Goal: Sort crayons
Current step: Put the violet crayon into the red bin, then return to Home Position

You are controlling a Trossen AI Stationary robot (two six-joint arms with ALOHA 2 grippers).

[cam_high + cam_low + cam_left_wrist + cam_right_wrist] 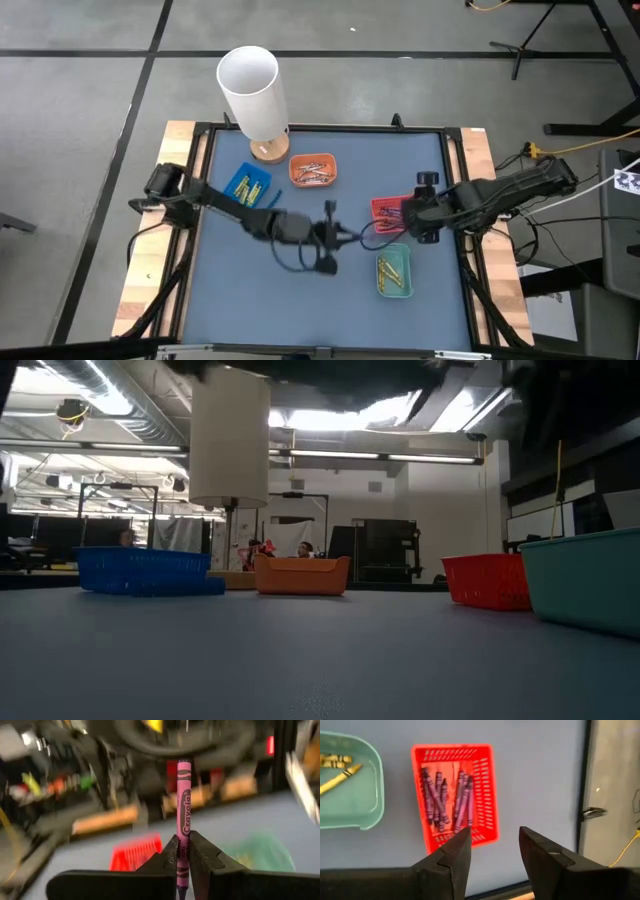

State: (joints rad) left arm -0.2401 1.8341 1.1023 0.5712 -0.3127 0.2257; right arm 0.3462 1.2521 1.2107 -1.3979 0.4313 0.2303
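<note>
while the high view shows only dark arms meeting over the blue table point(250, 300), the left wrist view makes plain that the left gripper point(183, 851) is clenched on 1 pink crayon point(183, 820), which stands upright between its fingers with the printed wrapper facing the camera. from above, that gripper point(330, 240) hangs near the middle of the table, just beside the red tray point(387, 210). the right wrist view gives what no other does: the right gripper point(493, 847) is released, fingers spread with nothing between them, poised above the near end of the red tray point(415, 755), in which roughly 8 purple crayons point(445, 797) lie lengthwise; an exact count cannot be told. beside it the green tray point(370, 815) holds yellow crayons point(337, 770), at least 2 showing in that view.

the high view counts 4 small trays: blue point(248, 184) with yellow sticks in it, orange point(314, 170) with pale and orange sticks, red, and green point(394, 272) with yellow ones. 1 white cylinder point(250, 90) stands on a round wooden base at the table's far edge, touching neither tray.

the low view shows the same 4 trays in a row, blue point(145, 570), orange point(302, 575), red point(485, 580), green point(585, 575), but hides their contents behind the walls.
</note>
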